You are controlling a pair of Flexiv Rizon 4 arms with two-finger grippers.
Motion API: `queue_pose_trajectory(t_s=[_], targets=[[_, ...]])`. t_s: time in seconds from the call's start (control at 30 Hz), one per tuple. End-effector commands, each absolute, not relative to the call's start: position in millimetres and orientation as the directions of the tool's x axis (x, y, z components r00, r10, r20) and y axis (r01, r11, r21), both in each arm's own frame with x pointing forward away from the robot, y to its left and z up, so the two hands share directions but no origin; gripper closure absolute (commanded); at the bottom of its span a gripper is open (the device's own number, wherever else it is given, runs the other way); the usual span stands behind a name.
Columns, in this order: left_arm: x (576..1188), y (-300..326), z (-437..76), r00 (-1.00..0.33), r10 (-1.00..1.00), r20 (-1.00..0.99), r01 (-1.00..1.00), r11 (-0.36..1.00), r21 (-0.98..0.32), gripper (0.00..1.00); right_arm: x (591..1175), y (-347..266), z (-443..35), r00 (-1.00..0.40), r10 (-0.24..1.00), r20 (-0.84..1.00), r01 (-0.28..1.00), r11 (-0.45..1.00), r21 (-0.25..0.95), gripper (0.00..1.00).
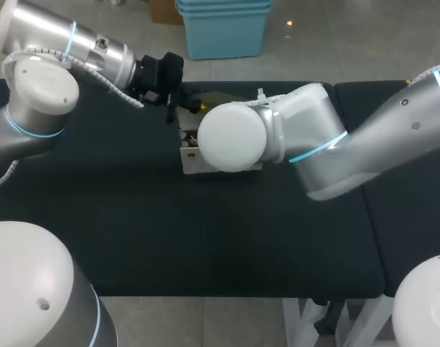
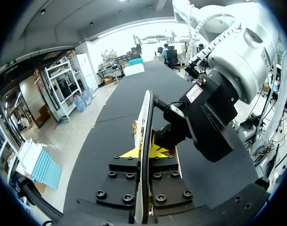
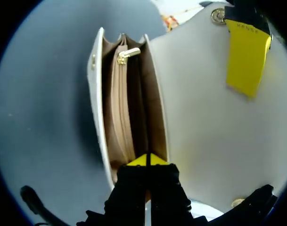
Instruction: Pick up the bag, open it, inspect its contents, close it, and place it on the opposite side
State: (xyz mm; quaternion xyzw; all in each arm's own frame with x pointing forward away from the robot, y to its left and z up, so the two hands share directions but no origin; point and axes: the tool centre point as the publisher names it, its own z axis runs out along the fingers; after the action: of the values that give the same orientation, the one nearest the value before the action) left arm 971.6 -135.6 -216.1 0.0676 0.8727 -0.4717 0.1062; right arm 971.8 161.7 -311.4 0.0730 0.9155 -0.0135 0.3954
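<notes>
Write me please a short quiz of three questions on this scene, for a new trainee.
1. What does the left end effector grip? A) the flap of the bag B) a bottle C) nothing
2. True or false: the bag is closed, so its lining is hidden.
3. Fill in: at the middle pocket inside the bag, a gold ____ shows.

Key:
1. A
2. False. The right wrist view looks straight into the beige inside.
3. zip pull
</notes>
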Motion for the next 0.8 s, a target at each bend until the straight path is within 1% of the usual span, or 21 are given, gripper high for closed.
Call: queue_pose_trajectory(t_s=[0.03,0.17,0.37,0.57,0.8], targets=[[969,-131,-214,-0.968,0.014,-0.252,0.221,0.533,-0.817,1.00,973,163,-322,-0.686,0.115,-0.718,0.137,0.990,0.027,1.00],[971,-132,-218,-0.970,0.022,-0.241,0.216,0.530,-0.820,1.00,972,161,-320,-0.662,0.145,-0.735,0.142,0.988,0.067,1.00],[974,-133,-222,-0.974,0.035,-0.223,0.208,0.526,-0.825,1.00,971,161,-304,-0.583,0.186,-0.791,0.116,0.982,0.146,1.00],[974,-134,-222,-0.975,0.038,-0.220,0.207,0.524,-0.826,1.00,974,168,-306,-0.591,0.164,-0.790,0.090,0.986,0.138,1.00],[973,-136,-223,-0.975,0.043,-0.218,0.208,0.526,-0.825,1.00,973,178,-304,-0.593,0.164,-0.788,0.058,0.985,0.161,1.00]])
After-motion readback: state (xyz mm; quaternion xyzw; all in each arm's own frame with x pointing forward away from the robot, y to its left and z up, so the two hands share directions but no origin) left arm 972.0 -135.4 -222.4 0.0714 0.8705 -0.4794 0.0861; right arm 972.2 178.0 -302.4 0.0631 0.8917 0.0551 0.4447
